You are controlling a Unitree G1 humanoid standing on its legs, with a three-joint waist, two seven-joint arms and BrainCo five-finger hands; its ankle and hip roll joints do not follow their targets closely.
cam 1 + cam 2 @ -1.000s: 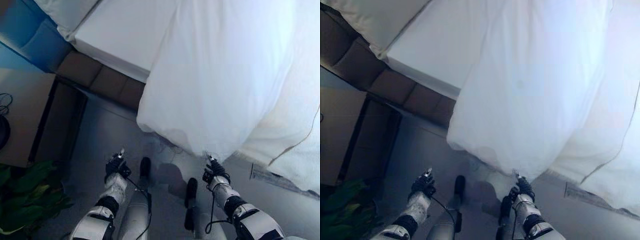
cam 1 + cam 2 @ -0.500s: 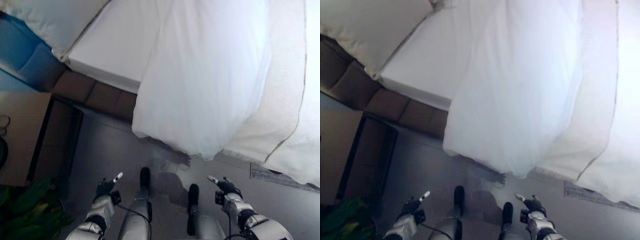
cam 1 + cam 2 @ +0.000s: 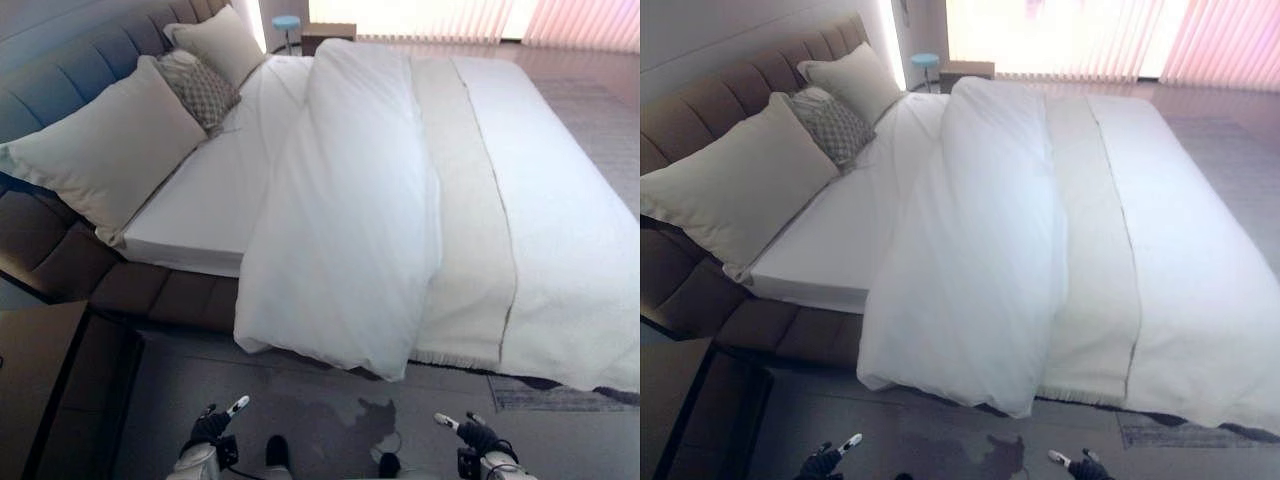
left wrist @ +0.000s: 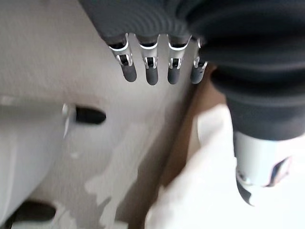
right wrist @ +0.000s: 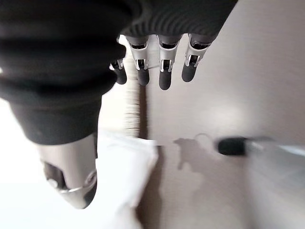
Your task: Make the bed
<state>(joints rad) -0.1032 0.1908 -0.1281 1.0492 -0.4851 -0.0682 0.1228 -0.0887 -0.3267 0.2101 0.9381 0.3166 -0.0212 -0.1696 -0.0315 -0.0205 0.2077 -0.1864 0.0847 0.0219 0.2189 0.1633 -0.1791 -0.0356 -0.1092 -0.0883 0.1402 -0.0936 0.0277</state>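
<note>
Nearest, the left hand [image 3: 208, 430] and the right hand [image 3: 478, 436] hung low over the grey floor [image 3: 320, 400], fingers loose and straight, holding nothing; a second before they had been just under the overhanging duvet corner, and they had since risen, clear of it. The camera had lifted too, so the whole bed came into sight where earlier there was just its near edge. Just beyond both hands, the white duvet [image 3: 350, 230] drooped over the bedside, folded back on itself in a thick roll. Past the right hand lay the cream blanket [image 3: 465, 230]. Beyond the left hand the bare sheet [image 3: 215, 190] showed, then a large pillow [image 3: 105, 155], a patterned cushion [image 3: 200, 88] and a far pillow [image 3: 222, 42] against the padded headboard [image 3: 60, 75].
</note>
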